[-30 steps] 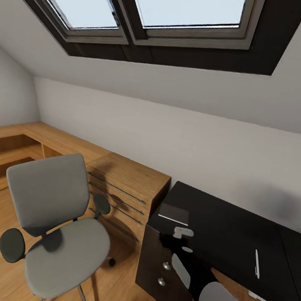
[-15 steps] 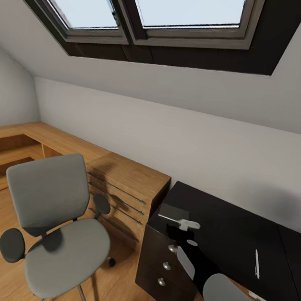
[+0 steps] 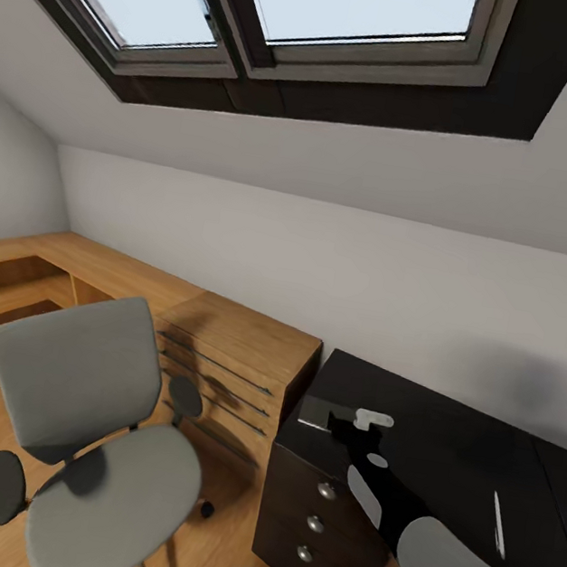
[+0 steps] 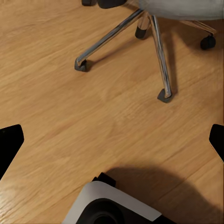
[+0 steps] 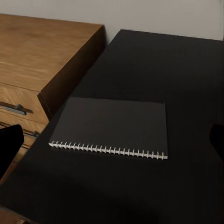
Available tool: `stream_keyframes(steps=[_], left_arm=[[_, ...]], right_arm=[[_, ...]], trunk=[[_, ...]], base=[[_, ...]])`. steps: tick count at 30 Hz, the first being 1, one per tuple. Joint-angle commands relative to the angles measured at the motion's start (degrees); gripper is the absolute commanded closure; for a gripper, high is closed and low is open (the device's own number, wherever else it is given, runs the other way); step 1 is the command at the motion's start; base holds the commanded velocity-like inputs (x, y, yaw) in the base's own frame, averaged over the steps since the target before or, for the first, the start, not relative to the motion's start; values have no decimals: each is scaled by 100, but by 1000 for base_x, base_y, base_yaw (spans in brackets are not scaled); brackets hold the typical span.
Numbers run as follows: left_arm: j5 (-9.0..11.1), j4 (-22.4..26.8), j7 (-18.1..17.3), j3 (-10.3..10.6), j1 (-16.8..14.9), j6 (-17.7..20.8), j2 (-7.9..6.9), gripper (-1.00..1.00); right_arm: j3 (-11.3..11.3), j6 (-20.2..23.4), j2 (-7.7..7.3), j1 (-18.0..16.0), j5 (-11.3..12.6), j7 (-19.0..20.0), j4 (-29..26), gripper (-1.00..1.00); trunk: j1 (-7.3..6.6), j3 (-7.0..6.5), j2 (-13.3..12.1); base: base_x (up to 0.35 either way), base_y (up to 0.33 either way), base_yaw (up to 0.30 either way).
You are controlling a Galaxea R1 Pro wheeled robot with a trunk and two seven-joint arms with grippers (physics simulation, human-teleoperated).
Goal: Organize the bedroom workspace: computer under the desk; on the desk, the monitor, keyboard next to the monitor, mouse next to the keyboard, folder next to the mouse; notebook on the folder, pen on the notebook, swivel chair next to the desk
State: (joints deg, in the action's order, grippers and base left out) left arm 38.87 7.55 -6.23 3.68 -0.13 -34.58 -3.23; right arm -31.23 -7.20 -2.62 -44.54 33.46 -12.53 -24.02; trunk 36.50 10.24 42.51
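We see the right claw (image 3: 369,425) held over the near corner of the black counter (image 3: 442,437), just beside the notebook (image 3: 318,412). From the right wrist camera the notebook (image 5: 112,127) lies flat on the dark top, its white spiral binding along 1 edge, and its cover carries no writing we can read. The claw's 2 dark fingertips (image 5: 9,147) sit far apart at the edges of that picture with nothing between them, so the right claw is released.

The pen (image 3: 498,524) lies on the counter, well apart from the notebook. The counter has 3 round drawer knobs (image 3: 315,524) on its front. A wooden dresser (image 3: 234,363) stands against it.

The grey swivel chair (image 3: 93,446) stands on the wooden floor (image 4: 93,116), near the dresser; we see nothing on its seat. From the left wrist camera we see the chair's metal legs (image 4: 156,51) and casters, and the left claw (image 4: 112,140) spread wide and empty above the floor.
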Motion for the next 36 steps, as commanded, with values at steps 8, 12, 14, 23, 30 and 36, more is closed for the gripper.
stream_keyframes(steps=[8,12,14,23,30,36], left_arm=[[77,-25,-14,17,-5,-36,225,-100],[77,-41,-17,18,-5,-38,261,-100],[77,-51,-18,18,-5,-40,261,-100],[76,-68,-19,19,-5,-41,261,-100],[76,-69,-19,19,-5,-44,261,-100],[82,-93,-13,19,-5,-42,255,-100]], right_arm=[[-69,-37,209,-73,39,-56,112,-100],[-68,-31,228,-69,38,-55,154,-100],[-68,-30,237,-61,38,-52,194,-100],[-68,-28,269,-47,26,-43,268,-100],[-68,-28,279,-46,24,-47,271,-100],[-68,-28,279,-46,24,-48,267,-100]], trunk=[[5,8,6],[5,8,6],[5,8,6],[5,8,6],[5,8,6],[5,8,6]], base=[[40,0,0],[0,0,0],[0,0,0],[0,0,0],[0,0,0],[0,0,0]])
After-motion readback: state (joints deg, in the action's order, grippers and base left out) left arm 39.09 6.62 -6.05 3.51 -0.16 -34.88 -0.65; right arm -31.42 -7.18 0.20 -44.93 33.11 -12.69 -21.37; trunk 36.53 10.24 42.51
